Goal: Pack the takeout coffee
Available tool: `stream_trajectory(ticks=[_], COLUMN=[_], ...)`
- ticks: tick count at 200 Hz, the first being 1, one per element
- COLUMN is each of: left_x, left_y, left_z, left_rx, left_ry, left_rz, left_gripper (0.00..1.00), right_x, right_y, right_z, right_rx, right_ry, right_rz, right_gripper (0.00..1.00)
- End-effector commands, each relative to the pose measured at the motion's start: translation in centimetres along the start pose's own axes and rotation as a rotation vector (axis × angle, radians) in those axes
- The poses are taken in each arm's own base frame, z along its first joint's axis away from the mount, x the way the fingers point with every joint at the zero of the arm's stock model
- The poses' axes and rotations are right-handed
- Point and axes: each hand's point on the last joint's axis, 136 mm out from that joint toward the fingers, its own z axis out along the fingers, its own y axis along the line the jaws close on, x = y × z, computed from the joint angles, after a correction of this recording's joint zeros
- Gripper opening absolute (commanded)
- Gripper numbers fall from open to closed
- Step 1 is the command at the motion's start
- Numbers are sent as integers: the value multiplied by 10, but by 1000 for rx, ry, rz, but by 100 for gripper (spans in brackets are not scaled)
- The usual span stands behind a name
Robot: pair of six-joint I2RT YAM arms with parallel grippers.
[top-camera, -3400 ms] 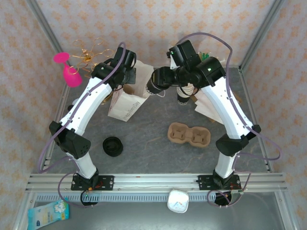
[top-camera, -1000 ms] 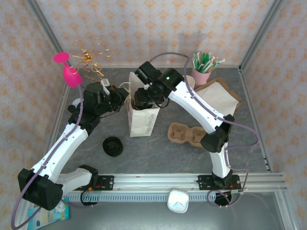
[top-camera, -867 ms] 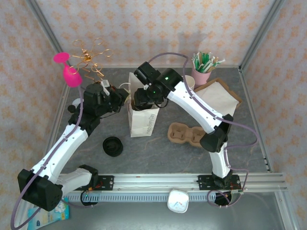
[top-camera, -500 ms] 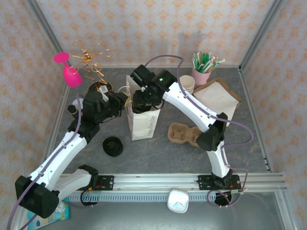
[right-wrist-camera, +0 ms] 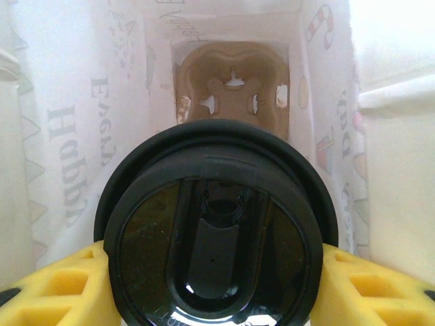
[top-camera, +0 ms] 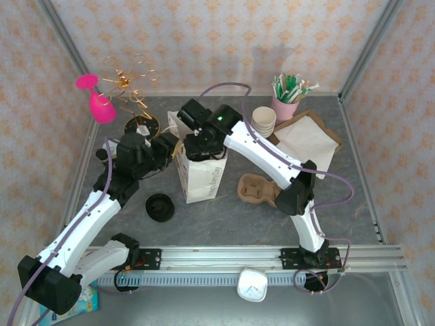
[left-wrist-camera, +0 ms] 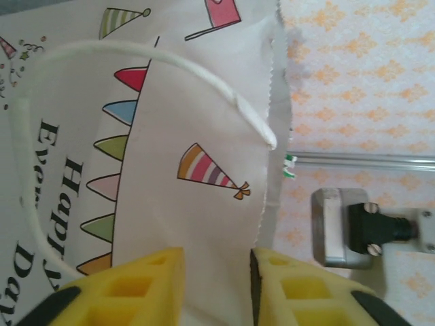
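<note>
Cannot see the cup wall of the takeout coffee (right-wrist-camera: 214, 238) under its lid, lower centre. Cannot read all the white bag (left-wrist-camera: 170, 136) lettering, cut by the left edge.

Peach patterned walls (top-camera: 238, 34) enclose a grey table (top-camera: 224, 219).

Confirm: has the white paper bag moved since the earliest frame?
Yes. The white paper bag shifted toward the near edge and rightward; its base is now nearly level with the loose black lid.
</note>
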Motion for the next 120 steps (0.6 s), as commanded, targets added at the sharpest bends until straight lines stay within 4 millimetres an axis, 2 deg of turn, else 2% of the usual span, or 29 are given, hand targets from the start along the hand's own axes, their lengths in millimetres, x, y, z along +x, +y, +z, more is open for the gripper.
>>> stream_trajectory(ticks=[1, 23, 33, 66, 120], left_x=[-10, -22, -25, -22, -41], left_y=[1, 7, 4, 3, -10], left_z=[-7, -14, -15, -3, 3], left_rx=[-55, -137, -132, -128, -136], left_ry=[-46, -92, -96, -42, -73], left_rz=[80, 152, 175, 221, 325], left_gripper=[38, 40, 41, 44, 48], right_x=[6, 8, 12, 17, 25], right_y=[-4, -2, 0, 3, -1], right_z=[8, 9, 12, 10, 8], right_rx=[42, 39, 35, 33, 58], right_ry=[12, 19, 32, 38, 38], right_rz=[7, 5, 0, -7, -2], right_gripper=[51, 51, 51, 51, 50])
